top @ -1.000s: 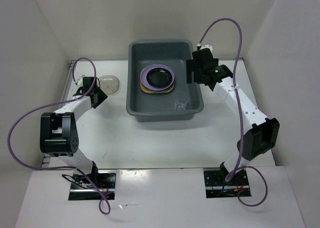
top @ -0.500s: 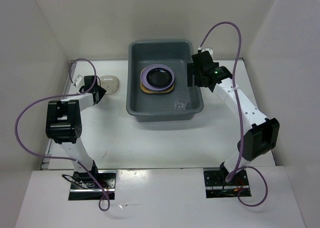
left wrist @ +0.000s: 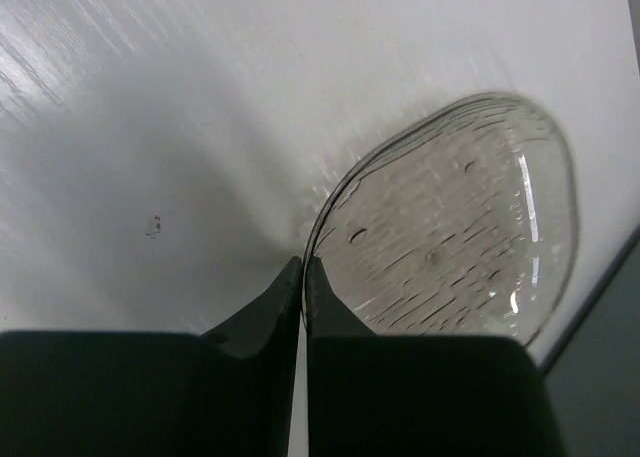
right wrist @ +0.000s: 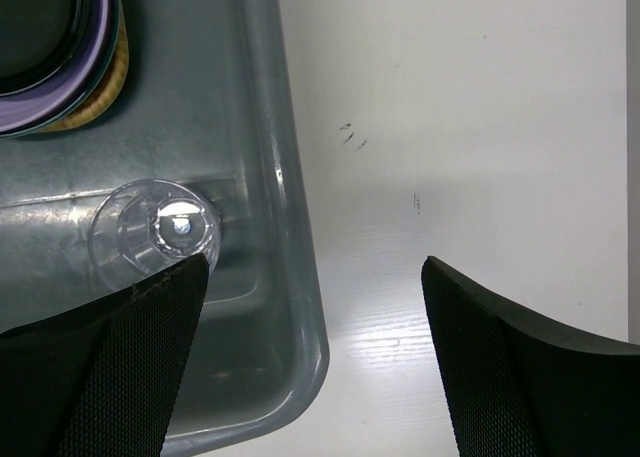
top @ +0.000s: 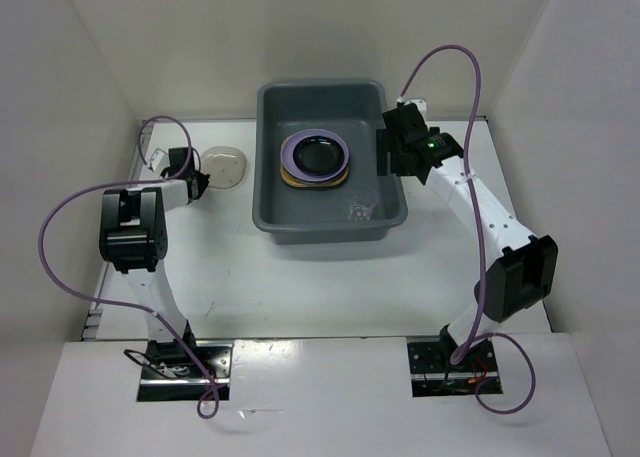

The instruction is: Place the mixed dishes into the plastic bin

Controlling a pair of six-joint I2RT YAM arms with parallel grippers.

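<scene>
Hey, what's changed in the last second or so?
The left gripper advanced to the clear dish and now pinches its rim, elbow swinging inward. The right gripper, open at the plastic bin edge, barely shifted; the lilac plate and glass cup inside stayed put.

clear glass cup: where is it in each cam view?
Top external: clear glass cup in the grey bin, near-right corner.
Left wrist: not in view.
Right wrist: lower left, inside the bin.
Shared landmark: the bin's rolled rim.
</scene>
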